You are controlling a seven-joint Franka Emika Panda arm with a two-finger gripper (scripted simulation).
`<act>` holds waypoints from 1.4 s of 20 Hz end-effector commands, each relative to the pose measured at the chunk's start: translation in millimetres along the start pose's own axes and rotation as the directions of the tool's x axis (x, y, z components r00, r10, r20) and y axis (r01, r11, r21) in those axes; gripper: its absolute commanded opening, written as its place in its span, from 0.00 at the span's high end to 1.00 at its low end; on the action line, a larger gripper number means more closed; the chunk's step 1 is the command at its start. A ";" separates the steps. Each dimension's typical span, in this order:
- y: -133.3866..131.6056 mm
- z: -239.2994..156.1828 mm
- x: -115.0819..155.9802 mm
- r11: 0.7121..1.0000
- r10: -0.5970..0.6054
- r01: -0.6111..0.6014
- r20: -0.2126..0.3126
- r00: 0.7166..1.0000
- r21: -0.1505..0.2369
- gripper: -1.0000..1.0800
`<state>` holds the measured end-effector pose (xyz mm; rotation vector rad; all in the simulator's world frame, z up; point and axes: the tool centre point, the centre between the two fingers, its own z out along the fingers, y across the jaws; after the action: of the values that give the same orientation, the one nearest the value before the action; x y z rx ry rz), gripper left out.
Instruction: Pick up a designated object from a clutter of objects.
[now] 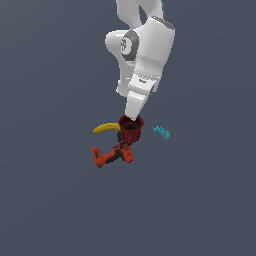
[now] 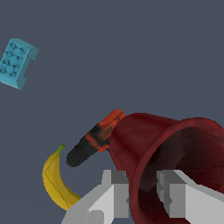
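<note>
The gripper [image 2: 142,194] pinches the rim of the dark red cup [image 1: 131,129], one finger [image 2: 114,192] outside the wall, the other inside (wrist view); in the exterior view the banana [image 1: 105,127] lies at the cup's nine o'clock; the drill [image 1: 113,155] at seven; the cyan brick [image 1: 161,132] at three.

Your exterior view looks down from high and well back, with the dark red cup [image 1: 131,129] mid-frame. Your wrist view sits right beside that cup [image 2: 166,166], facing past its rim. Both share the banana [image 1: 104,128] [image 2: 56,181], drill [image 1: 112,155] [image 2: 94,139] and cyan brick [image 1: 161,132] [image 2: 16,62] around the cup.
</note>
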<state>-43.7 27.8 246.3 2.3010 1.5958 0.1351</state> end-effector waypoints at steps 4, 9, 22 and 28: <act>-14.8 -50.0 3.6 1.000 0.000 0.000 -0.003 1.000 -0.001 1.00; -29.4 -97.6 6.9 1.000 0.000 0.000 -0.005 1.000 0.000 1.00; -61.9 -211.5 15.5 1.000 0.001 -0.001 -0.005 1.000 0.000 1.00; -70.3 -245.9 18.9 1.000 0.002 -0.002 -0.003 1.000 -0.001 1.00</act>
<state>-161.2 118.0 444.1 2.3032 1.5958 0.1378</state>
